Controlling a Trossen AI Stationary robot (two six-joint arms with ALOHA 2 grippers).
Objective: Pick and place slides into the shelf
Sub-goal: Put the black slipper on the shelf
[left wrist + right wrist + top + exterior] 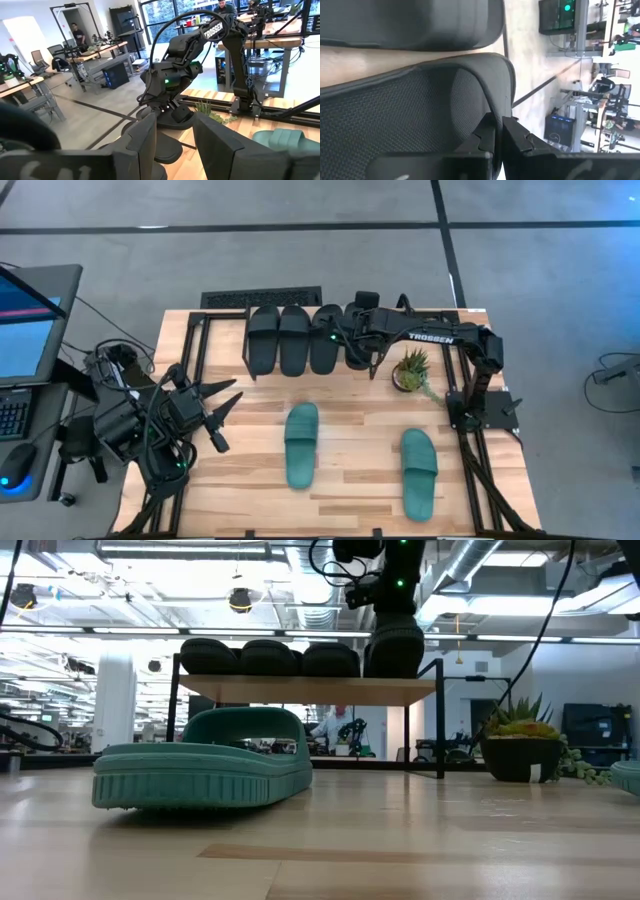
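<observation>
Three black slides (293,340) lie side by side on the shelf (310,690), soles on its wooden plank top. A fourth black slide (357,358) stands at the row's right end, taller than the others in the low view (395,645). My right gripper (499,131) is above it, shut on it. Two teal slides lie soles down on the table, one at mid-table (302,445) and one toward the right (420,473). My left gripper (215,415) waits open over the table's left side. My right gripper pinches the fourth black slide between its two fingers at the rim of one end (496,109), next to the textured footbed. The fingers come from above. The slide's lower part (395,672) sits on the shelf's plank beside the third black slide.
A small potted plant (410,370) stands just right of the shelf, near the right arm. A black perforated panel (262,298) lies beyond the table's far edge. Bare wood shows between and around the two teal slides.
</observation>
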